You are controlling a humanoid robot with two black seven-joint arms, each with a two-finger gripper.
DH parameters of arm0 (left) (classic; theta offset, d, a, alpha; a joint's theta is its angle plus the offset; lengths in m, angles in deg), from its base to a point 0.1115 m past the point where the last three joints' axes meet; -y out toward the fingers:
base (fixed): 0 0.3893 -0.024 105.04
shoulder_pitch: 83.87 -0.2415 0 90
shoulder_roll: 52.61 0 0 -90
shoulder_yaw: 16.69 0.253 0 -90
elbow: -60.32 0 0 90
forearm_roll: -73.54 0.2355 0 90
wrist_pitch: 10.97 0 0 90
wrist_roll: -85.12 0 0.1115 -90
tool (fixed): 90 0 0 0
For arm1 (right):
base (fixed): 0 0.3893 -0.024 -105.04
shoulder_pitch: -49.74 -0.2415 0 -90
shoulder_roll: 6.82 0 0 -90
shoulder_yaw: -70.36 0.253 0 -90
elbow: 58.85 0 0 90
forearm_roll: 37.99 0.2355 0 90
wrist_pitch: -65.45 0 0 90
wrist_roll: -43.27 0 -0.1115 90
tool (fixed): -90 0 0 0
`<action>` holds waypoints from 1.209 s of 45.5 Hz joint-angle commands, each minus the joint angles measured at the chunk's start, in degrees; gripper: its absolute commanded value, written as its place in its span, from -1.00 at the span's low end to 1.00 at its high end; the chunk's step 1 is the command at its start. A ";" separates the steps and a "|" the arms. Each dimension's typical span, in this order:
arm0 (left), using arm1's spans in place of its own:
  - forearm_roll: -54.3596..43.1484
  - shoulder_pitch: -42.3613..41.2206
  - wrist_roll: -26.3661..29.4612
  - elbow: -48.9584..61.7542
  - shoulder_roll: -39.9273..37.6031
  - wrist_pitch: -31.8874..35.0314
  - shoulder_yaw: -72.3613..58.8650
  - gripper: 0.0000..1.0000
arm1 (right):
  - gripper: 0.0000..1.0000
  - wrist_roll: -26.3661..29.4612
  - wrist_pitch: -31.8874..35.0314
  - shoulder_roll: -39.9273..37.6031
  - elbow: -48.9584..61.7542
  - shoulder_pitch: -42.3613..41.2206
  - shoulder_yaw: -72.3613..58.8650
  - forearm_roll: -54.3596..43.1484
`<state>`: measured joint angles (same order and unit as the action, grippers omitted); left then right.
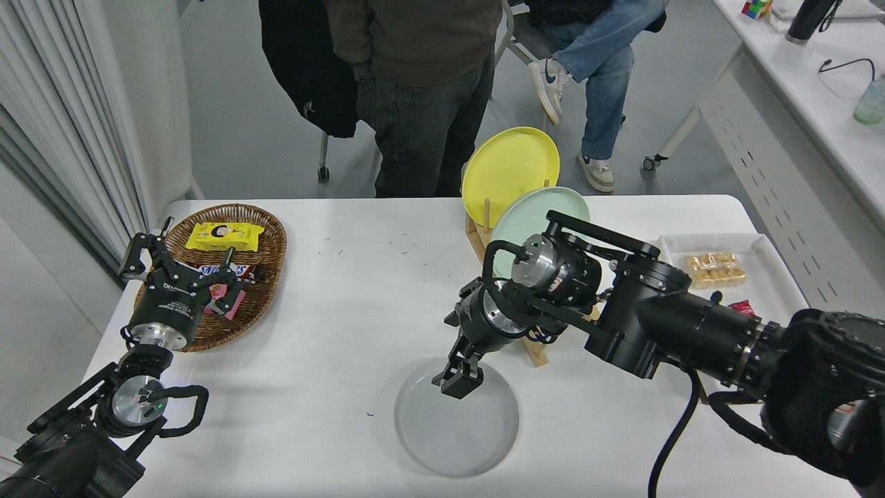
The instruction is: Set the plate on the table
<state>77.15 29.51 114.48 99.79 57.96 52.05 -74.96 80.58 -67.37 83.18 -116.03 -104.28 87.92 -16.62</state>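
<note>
The light-grey plate (456, 425) lies flat on the white table (346, 311), near the front edge and a little right of centre. My right gripper (458, 384) points down over the plate's far part, inside its rim, open with nothing between its fingers. The right arm reaches in from the lower right and crosses in front of the plate rack. My left gripper (181, 266) stays parked at the lower left beside the basket, fingers spread open and holding nothing.
A wooden rack (515, 304) holds a yellow plate (508, 166) and a mint-green plate (529, 218) just behind my right arm. A wicker basket (266, 277) of snacks sits at the left, a white tray (757, 245) with biscuits at the right. Two people are at the far side.
</note>
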 commanded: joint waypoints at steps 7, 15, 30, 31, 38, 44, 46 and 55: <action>0.00 0.00 0.00 0.00 0.00 0.00 0.00 0.96 | 0.98 -0.49 14.16 0.01 -1.96 -2.70 -0.33 -13.10; 0.00 0.00 0.00 0.00 0.00 0.00 0.00 0.96 | 0.98 -0.58 25.68 -1.66 -1.70 -3.22 0.54 -18.28; 0.00 0.00 0.00 0.00 0.00 0.00 0.00 0.96 | 0.98 -1.46 30.69 -3.94 1.46 -5.77 6.16 -28.57; 0.00 0.00 0.00 0.00 0.00 0.00 0.00 0.96 | 0.98 -1.54 30.78 -4.38 1.46 -5.77 6.61 -28.84; 0.00 0.00 0.00 0.00 0.00 0.00 0.00 0.96 | 0.98 -1.54 30.43 -8.07 0.67 -5.60 8.36 -31.56; 0.00 0.00 0.00 0.00 0.00 0.00 0.00 0.96 | 0.98 -5.22 30.96 -11.33 0.85 -4.90 11.79 -37.18; 0.00 0.00 0.00 0.00 0.00 0.00 0.00 0.96 | 0.98 -7.60 31.05 -12.47 1.11 -4.90 12.14 -39.46; 0.00 0.00 0.00 0.00 0.00 0.00 0.00 0.96 | 0.98 -13.23 34.74 -16.07 4.10 -6.04 14.08 -41.41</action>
<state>77.14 29.51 114.48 99.79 57.96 52.05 -74.96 72.90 -35.78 71.57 -114.37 -109.59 98.75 -53.56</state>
